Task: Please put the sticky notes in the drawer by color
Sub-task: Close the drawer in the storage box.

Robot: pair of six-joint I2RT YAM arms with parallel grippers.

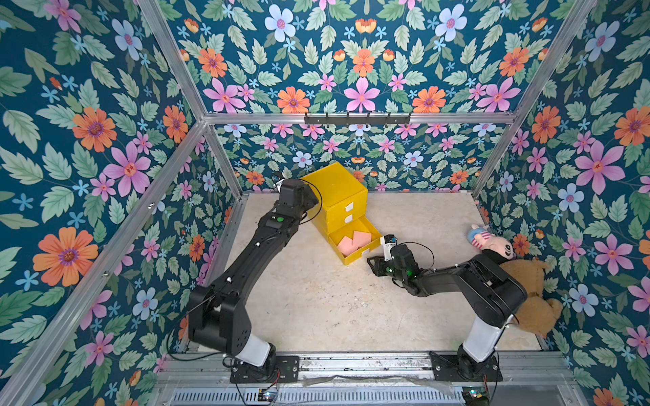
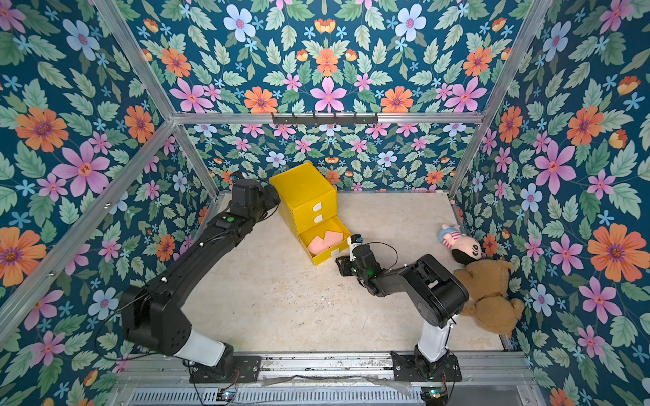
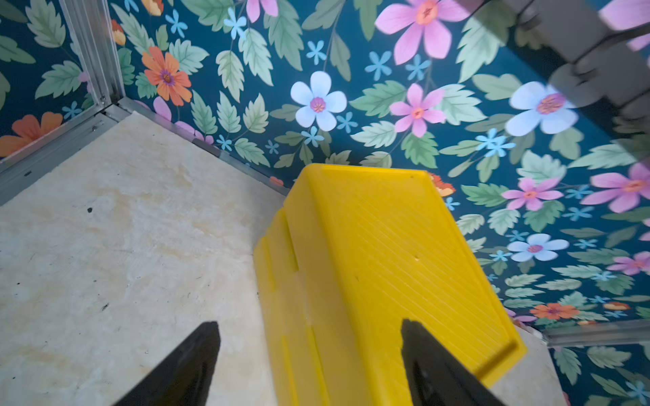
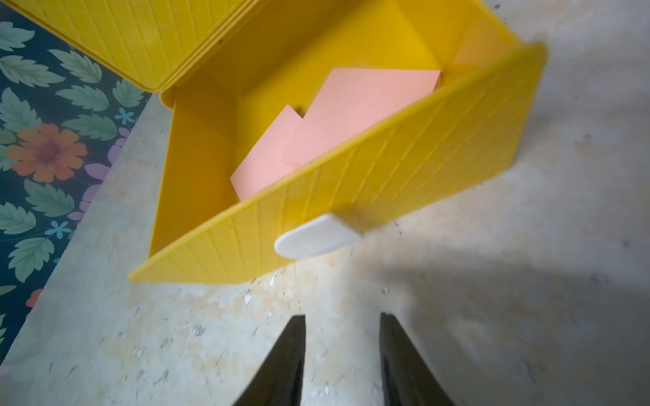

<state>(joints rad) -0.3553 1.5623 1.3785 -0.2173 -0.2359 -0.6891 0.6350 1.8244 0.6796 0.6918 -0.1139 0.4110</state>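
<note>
The yellow drawer cabinet (image 1: 334, 195) (image 2: 302, 197) stands toward 12 o'clock on the pale surface (image 1: 316, 309), close to the back wall and turned so that its front faces about 5 o'clock. Its two upper drawers are shut. The bottom drawer (image 1: 365, 251) (image 4: 197, 147) is pulled out toward 5 o'clock.

Inside it lie two pink sticky notes (image 1: 352, 241) (image 2: 323, 242) (image 4: 337, 119), flat on the drawer floor and overlapping each other. No other colours show in any view.

The right end effector (image 1: 374, 262) (image 4: 343, 317) sits low over the surface, near the drawer front at about 5 o'clock from it. Its jaws stand partly apart with only bare surface between them, holding nothing. In the right wrist view the drawer's white tab handle (image 4: 316, 240) is ahead of the fingertips and clear of them.

The left end effector (image 3: 309, 325) is at the cabinet's 9 o'clock side. Its jaws are spread wide, one finger over the surface and the other over the cabinet's ribbed top, and it grips nothing.

At 3 o'clock, against the wall, lie a striped doll (image 1: 492, 242) and a brown teddy bear (image 1: 531, 295), touching each other.
</note>
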